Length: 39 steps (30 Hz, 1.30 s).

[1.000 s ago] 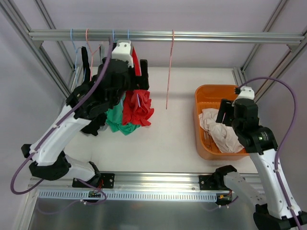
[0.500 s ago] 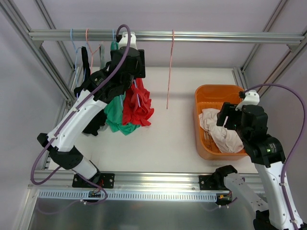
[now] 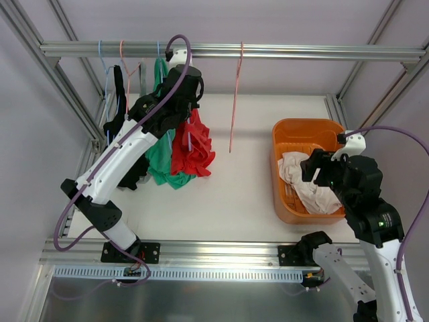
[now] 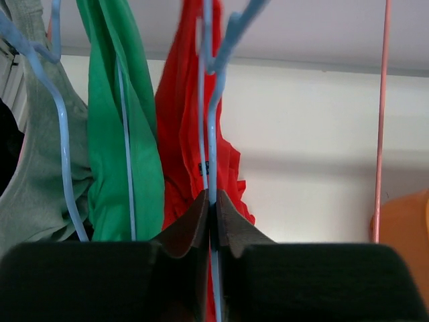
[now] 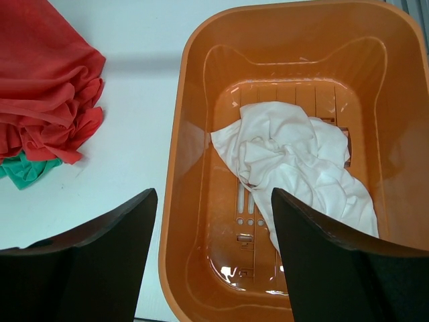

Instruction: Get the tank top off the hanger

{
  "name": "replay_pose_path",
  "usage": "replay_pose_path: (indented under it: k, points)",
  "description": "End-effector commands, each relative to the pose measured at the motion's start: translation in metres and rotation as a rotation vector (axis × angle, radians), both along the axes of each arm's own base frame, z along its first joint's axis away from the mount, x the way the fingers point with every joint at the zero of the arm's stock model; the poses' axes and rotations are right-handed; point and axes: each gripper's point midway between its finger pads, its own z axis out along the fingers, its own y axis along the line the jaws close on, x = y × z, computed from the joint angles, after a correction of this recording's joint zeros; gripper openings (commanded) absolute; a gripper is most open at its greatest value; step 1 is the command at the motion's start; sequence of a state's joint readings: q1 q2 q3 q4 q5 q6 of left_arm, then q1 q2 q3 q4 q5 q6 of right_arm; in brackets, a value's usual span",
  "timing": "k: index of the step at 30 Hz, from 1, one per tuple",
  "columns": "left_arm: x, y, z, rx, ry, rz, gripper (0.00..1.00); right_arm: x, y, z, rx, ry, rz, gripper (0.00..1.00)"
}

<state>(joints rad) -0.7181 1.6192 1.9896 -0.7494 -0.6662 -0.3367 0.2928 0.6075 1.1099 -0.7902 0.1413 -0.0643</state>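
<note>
A red tank top (image 3: 194,151) hangs on a light blue wire hanger (image 4: 211,134) from the overhead rail (image 3: 281,50), its bunched hem on the table. Seen close in the left wrist view, the red tank top (image 4: 175,127) drapes behind the wire. My left gripper (image 4: 212,196) is shut on the hanger's wire, pinched between both pads. From above, the left gripper (image 3: 188,111) sits just under the rail, against the red cloth. My right gripper (image 5: 213,194) stands open over the orange basket (image 5: 181,134), holding nothing. In the top view the right gripper (image 3: 315,164) hovers over the middle of the basket.
A white garment (image 5: 295,161) lies in the basket (image 3: 298,124). A green tank top (image 3: 159,164) hangs left of the red one, then grey (image 4: 27,188) and black (image 3: 119,87) garments. An empty pink hanger (image 3: 236,100) dangles to the right.
My left gripper has gone from wide open to shut on the blue hanger wire, and has come down a little. The right arm has drawn back slightly over the basket.
</note>
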Motion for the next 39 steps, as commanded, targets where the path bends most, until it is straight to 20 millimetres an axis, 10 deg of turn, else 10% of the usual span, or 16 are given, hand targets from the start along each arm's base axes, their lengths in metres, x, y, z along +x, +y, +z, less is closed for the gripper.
replay_pose_path:
  k: [1,20,29,39]
  points:
    - [-0.006,0.013,0.02,-0.054,-0.045,0.037,0.0,0.004,0.004,0.006,0.011,-0.033,0.02,0.74]
    - [-0.047,0.003,0.092,-0.225,-0.151,-0.176,0.0,0.004,0.011,0.011,0.029,-0.061,0.059,0.74]
    - [-0.103,0.0,0.073,-0.272,-0.088,-0.353,0.0,0.0,0.02,0.019,0.036,-0.075,0.123,0.75]
    - [-0.19,-0.002,0.015,-0.345,0.083,-0.628,0.0,-0.068,0.127,0.066,0.321,-0.129,0.84,0.75]
